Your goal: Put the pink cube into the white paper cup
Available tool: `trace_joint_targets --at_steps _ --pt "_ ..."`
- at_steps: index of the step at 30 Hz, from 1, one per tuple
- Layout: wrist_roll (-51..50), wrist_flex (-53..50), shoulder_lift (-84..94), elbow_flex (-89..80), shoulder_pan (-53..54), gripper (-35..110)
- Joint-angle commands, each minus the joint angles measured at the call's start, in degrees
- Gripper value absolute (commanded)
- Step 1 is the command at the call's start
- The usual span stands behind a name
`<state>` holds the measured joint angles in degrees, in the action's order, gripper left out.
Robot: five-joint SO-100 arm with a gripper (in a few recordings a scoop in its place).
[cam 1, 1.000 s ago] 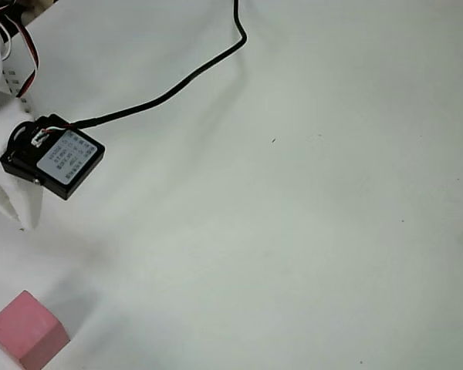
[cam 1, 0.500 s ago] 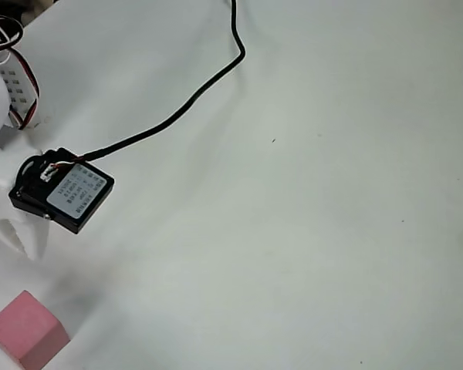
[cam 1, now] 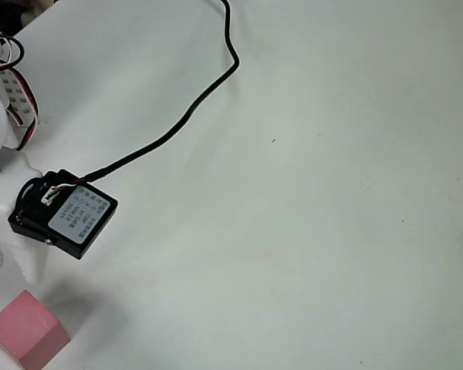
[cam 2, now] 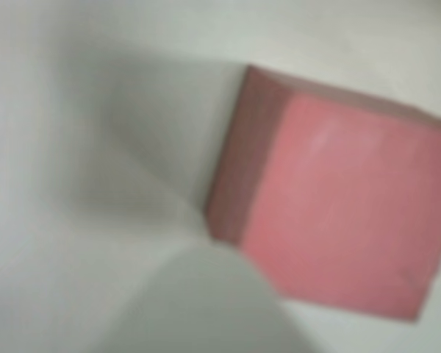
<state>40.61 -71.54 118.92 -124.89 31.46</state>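
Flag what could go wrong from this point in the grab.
The pink cube sits at the table's lower left corner of the overhead view, so a nudge from the white finger just above it could push it out of frame. The wrist view is blurred, which may hurt alignment. The black cable trails behind and might snag.

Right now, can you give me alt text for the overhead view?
A pink cube sits on the white table at the lower left corner, just below the white gripper and its black camera module. A black cable trails off toward the top edge.
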Motion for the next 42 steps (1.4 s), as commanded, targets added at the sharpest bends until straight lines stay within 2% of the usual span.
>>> trace_joint_targets --at_steps 1,19,24,42 --pt "1.32 -0.18 -0.35 5.54 0.62 30" --pt "0.0 6.06 -4.31 9.05 0.26 31" --pt "-0.09 8.0 -5.8 8.88 -0.26 44" --pt "0.09 15.38 -13.62 8.53 -1.58 44"
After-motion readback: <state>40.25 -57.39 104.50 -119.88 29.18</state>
